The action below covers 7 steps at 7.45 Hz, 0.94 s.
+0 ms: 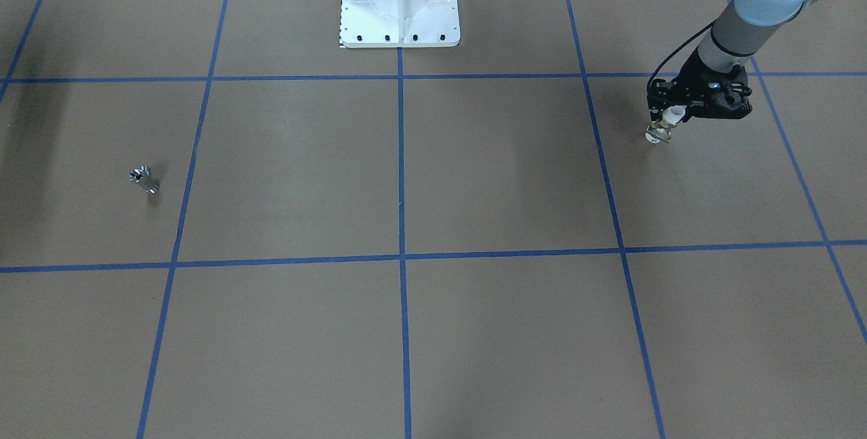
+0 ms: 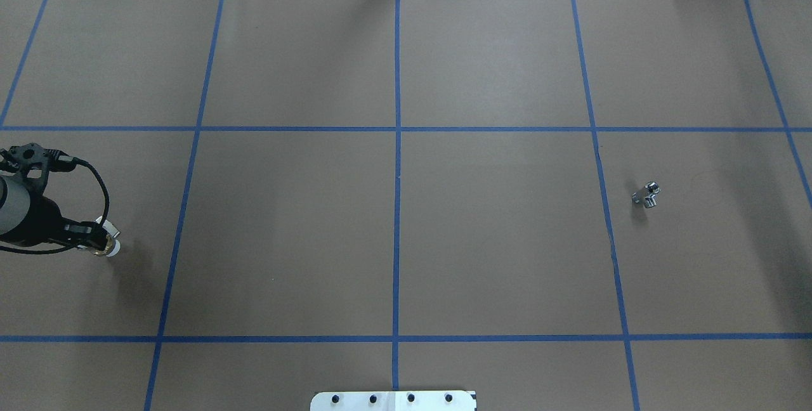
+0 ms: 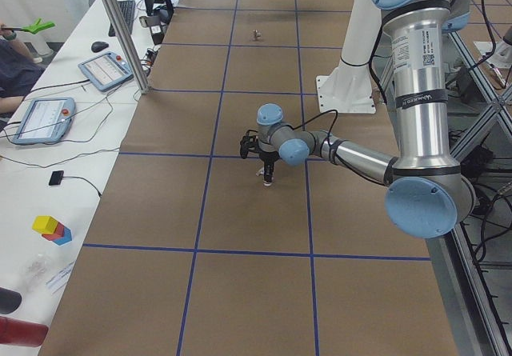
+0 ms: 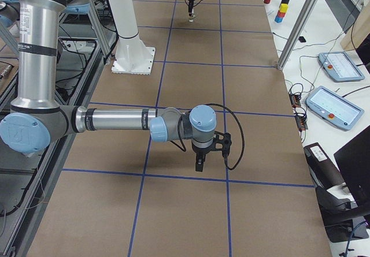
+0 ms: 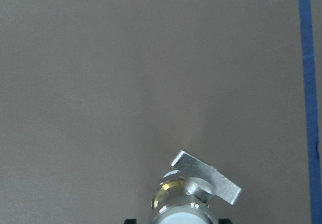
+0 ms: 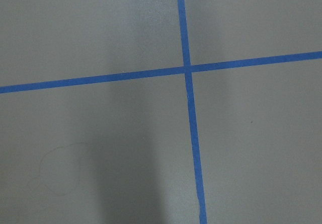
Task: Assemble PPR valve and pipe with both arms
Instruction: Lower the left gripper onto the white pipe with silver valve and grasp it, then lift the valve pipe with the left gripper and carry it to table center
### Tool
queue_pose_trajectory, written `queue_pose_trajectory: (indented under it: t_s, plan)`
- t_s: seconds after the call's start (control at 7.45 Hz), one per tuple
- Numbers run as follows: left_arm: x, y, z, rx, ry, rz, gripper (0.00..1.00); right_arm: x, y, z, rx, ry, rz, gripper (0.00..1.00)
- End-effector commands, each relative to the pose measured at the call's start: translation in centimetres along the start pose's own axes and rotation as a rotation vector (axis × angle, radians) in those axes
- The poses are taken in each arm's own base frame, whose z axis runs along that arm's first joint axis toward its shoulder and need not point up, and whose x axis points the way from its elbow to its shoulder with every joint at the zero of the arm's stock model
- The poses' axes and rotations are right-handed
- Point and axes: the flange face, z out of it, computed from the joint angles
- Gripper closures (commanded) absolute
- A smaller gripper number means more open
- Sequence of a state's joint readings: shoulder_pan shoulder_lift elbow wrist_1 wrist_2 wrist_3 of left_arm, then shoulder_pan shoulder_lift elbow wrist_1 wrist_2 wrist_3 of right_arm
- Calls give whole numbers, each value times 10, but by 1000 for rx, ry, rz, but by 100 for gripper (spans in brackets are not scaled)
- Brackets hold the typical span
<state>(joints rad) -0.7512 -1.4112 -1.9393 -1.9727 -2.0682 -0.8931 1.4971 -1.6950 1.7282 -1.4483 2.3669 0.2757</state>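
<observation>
While the left gripper (image 1: pixel 669 116) closes around the valve (image 1: pixel 658 133), the pipe (image 1: pixel 143 179) lies well apart.
The right gripper (image 4: pixel 199 164) hangs over the table (image 1: pixel 474 188); its fingers are apart.

Brown table (image 1: pixel 501 175), blue lines (image 1: pixel 401 154); white-and-silver PPR valve (image 1: pixel 667 124), silvery pipe (image 1: pixel 143 179)

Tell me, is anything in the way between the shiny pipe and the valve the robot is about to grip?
Nothing visible is. Only bare table and blue tape lines lie between the pipe and the PPR valve, which the left gripper is about to grip.
</observation>
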Motion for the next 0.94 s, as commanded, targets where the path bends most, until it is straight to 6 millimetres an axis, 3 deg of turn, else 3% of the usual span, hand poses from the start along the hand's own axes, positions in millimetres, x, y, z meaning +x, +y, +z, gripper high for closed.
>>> queue_pose_trajectory:
  t_s: [0.0,0.13,0.4,0.54,0.81]
  plan:
    - [2,0,-1,1,4,0,89,0,0,0,-1,0,-2,0]
    - [5,0,-6,10,9,4,100,0,0,0,-1,0,-2,0]
    - [18,1,-24,10,19,3,100,-1,0,-1,2,-2,-5,0]
    - [54,-14,-49,3,7,-9,100,-4,-1,-4,7,-4,-11,0]
    - [177,-61,-124,-11,-13,-52,100,-6,-2,-5,11,-2,-13,0]
